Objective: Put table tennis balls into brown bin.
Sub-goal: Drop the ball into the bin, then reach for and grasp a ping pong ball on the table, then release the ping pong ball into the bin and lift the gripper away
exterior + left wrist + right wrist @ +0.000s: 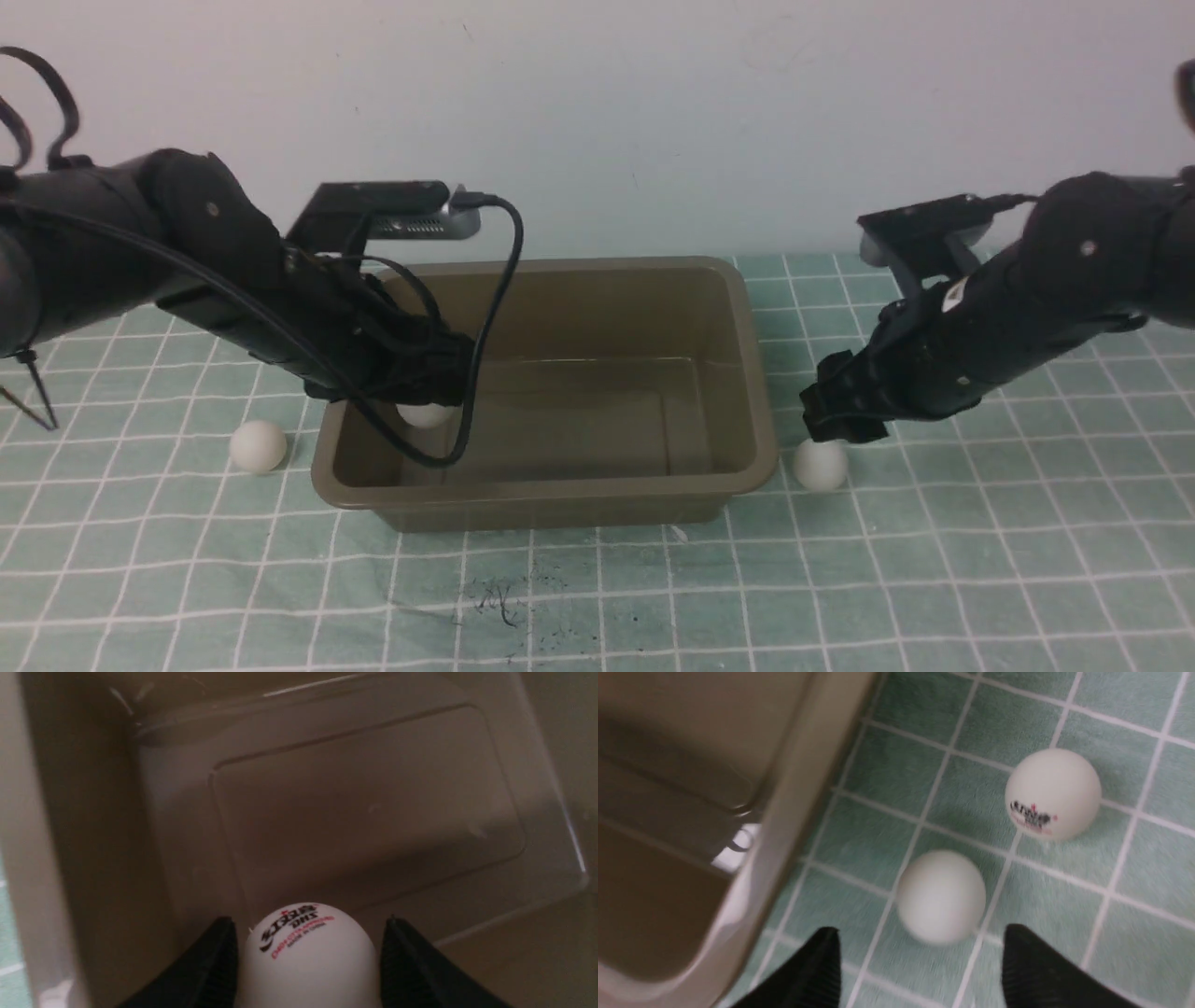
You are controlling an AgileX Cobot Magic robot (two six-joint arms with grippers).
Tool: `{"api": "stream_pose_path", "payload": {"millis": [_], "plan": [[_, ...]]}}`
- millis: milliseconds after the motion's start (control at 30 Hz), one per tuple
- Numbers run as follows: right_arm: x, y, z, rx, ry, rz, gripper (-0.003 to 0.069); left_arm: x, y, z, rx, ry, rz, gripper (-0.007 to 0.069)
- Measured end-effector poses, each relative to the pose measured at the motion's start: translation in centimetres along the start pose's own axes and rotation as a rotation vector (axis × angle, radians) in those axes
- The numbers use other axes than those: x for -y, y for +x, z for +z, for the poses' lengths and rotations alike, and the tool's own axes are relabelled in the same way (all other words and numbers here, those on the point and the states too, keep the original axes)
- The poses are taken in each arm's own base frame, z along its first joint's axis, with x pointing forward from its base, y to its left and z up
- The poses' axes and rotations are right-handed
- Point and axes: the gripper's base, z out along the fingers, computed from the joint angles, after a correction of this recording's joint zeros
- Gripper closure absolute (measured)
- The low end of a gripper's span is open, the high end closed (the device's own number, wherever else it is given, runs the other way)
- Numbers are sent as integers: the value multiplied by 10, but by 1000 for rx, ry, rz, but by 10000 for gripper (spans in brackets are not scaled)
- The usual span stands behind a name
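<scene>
The brown bin (758,373) sits mid-table. My left gripper (425,403) hangs over the bin's left end, shut on a table tennis ball (425,415). In the left wrist view that logo-printed ball (308,952) is pinched between both black fingers (210,970) above the bin's floor (364,812). My right gripper (837,431) is open just right of the bin, low over a plain ball (941,896) that lies beyond its fingertips (1031,961). A second ball with a logo (1053,793) rests further off. Another ball (259,445) lies on the mat left of the bin.
A green mat with a white grid (980,560) covers the table. The bin's flared rim (794,812) runs close beside my right gripper. A black cable (504,280) loops from the left wrist camera down into the bin. Dark scuff marks (509,602) lie in front of the bin.
</scene>
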Motion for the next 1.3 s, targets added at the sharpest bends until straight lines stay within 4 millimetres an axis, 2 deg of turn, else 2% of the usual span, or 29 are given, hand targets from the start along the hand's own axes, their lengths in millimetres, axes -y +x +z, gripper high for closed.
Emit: {"api": "stream_pose_path", "payload": {"millis": [67,100,167,200,233,267,367,433,467,500,533,600,633,667,700,733,767,800,867,933,1000,1067,1133,1200,1300], "plan": [[2,-3,19,-34,2,13,154,0,-4,5,-23,4,4,183],[4,-4,27,-46,5,18,141,0,-7,6,-36,6,12,125],[6,-3,42,-78,13,29,130,1,-16,-1,-40,7,31,69],[7,-3,43,-77,15,28,130,1,-18,-4,-37,9,34,65],[10,-1,55,-95,28,38,133,0,-27,-17,-25,1,44,53],[10,-1,58,-95,34,43,140,-1,-32,-24,-9,-5,41,62],[12,0,66,-108,45,70,214,-9,-44,-52,36,-36,22,183],[13,-1,65,-113,51,65,306,-21,-46,-71,70,-69,-4,339],[13,-1,64,-127,56,55,307,-31,-46,-83,91,-97,-26,488],[13,-1,63,-133,60,48,303,-31,-46,-83,89,-98,-24,488],[14,-1,58,-161,72,27,298,-46,-44,-93,100,-129,-62,564],[11,-5,35,-177,78,21,298,-72,-37,-99,95,-173,-133,614],[9,-11,20,-154,74,23,298,-82,-31,-98,81,-189,-166,623],[8,-12,17,-146,72,24,298,-82,-30,-97,76,-189,-167,623],[1,-24,-14,-56,39,46,298,-101,-20,-94,47,-214,-217,629],[-4,-30,-31,3,16,52,298,-106,-14,-91,27,-220,-235,629],[-6,-32,-35,21,4,59,298,-108,-12,-89,18,-221,-241,629],[-16,-42,-56,118,-46,50,298,-116,-5,-83,-9,-227,-264,629],[-25,-49,-64,172,-79,28,298,-119,-3,-79,-26,-228,-271,628],[-42,-59,-68,233,-125,-45,298,-121,-1,-70,-51,-220,-256,615],[-62,-67,-52,232,-163,-128,298,-122,-2,-57,-70,-204,-225,572],[-70,-70,-39,214,-174,-153,298,-120,-2,-48,-80,-192,-206,511],[-75,-74,-20,173,-186,-163,288,-120,-2,-38,-100,-183,-195,418],[-76,-77,-10,145,-191,-148,244,-122,-1,-29,-109,-181,-194,321],[-77,-80,-10,115,-197,-144,140,-128,1,-12,-128,-177,-211,167]]}}
